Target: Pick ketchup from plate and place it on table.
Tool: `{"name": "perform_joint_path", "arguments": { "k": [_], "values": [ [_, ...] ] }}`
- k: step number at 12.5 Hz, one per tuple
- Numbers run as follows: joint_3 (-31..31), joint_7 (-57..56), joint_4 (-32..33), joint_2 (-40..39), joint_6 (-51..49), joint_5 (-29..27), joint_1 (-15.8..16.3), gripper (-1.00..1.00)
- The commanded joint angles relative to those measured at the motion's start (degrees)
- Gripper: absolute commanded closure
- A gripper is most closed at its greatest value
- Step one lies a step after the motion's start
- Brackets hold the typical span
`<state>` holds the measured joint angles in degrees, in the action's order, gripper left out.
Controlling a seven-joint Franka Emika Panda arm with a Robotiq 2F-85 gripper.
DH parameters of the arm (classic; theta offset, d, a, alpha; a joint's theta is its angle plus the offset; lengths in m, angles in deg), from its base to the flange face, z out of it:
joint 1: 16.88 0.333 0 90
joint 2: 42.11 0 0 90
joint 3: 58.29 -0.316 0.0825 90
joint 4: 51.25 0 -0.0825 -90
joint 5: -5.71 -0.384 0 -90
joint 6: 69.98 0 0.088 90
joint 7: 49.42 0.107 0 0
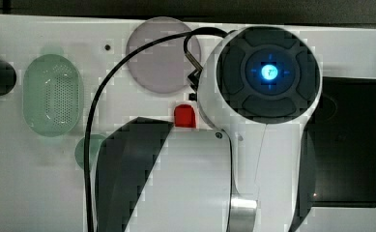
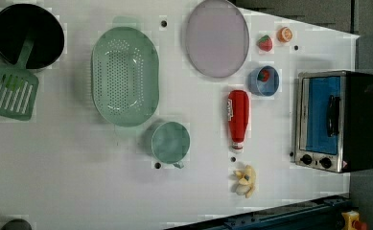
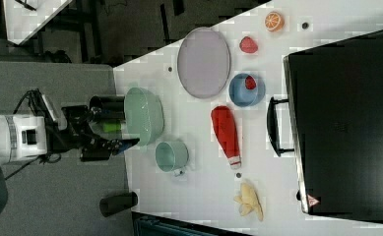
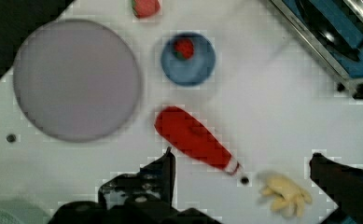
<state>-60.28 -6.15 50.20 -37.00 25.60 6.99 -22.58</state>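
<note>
The ketchup (image 2: pixel 238 117), a slim red bottle with a white cap, lies flat on the white table (image 2: pixel 78 182), just beside the plate and apart from it. The pale lilac plate (image 2: pixel 216 38) has nothing on it. In the wrist view my gripper (image 4: pixel 242 155) hangs open above the table. Its dark fingers (image 4: pixel 169 161) stand wide on either side of the ketchup's (image 4: pixel 193 137) cap end and hold nothing. The plate (image 4: pixel 76 79) lies off to one side of them. In the top view my arm covers all but the ketchup's red base (image 1: pixel 184 116).
A blue dish (image 2: pixel 264 80) holding a strawberry sits next to the ketchup's base. A toaster oven (image 2: pixel 335 120) stands at the left view's right. A green colander (image 2: pixel 125 76), green cup (image 2: pixel 169 141), yellow peeled banana (image 2: pixel 245 181), loose strawberry (image 2: pixel 265 43) and orange slice (image 2: pixel 285 34) lie around.
</note>
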Motion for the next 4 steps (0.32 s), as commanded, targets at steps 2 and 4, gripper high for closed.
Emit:
{"name": "perform_joint_path", "arguments": {
  "k": [2,4],
  "values": [
    [-0.61,2.19,0.12,-1.52,-3.22,-0.28,0.40,-1.00],
    [-0.61,2.19,0.36,-1.56,-3.23,-0.28,0.40,-1.00]
  ]
}}
